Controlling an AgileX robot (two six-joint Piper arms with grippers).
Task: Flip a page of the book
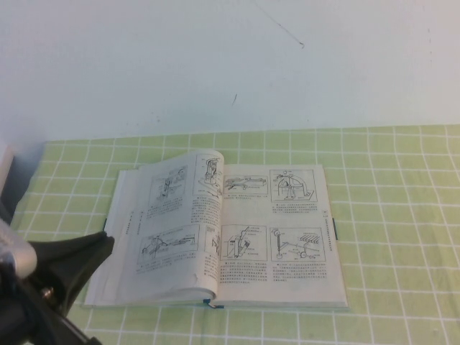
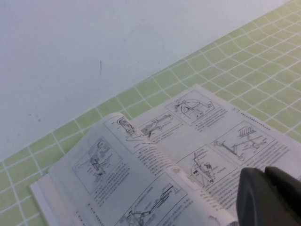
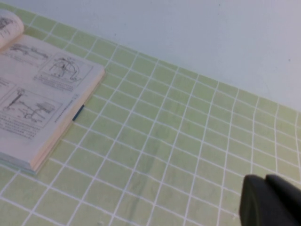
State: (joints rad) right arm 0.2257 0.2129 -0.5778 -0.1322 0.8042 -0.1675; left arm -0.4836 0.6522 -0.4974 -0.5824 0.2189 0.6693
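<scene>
The book (image 1: 223,230) lies open on the green checked cloth, showing white pages of line drawings and text, with a dark teal cover edge at its near side. The left-hand page (image 1: 169,215) arches up, and its top corner curls by the spine. My left gripper (image 1: 100,248) is shut and empty, just off the book's near left edge. In the left wrist view it (image 2: 265,176) hovers over the book's right-hand page (image 2: 225,141). My right gripper (image 3: 265,181) is shut and empty over bare cloth, to the right of the book (image 3: 42,99). It is out of the high view.
The green checked cloth (image 1: 395,215) covers the table. A plain white wall (image 1: 230,65) rises right behind the book. The left arm's dark body (image 1: 29,302) fills the near left corner.
</scene>
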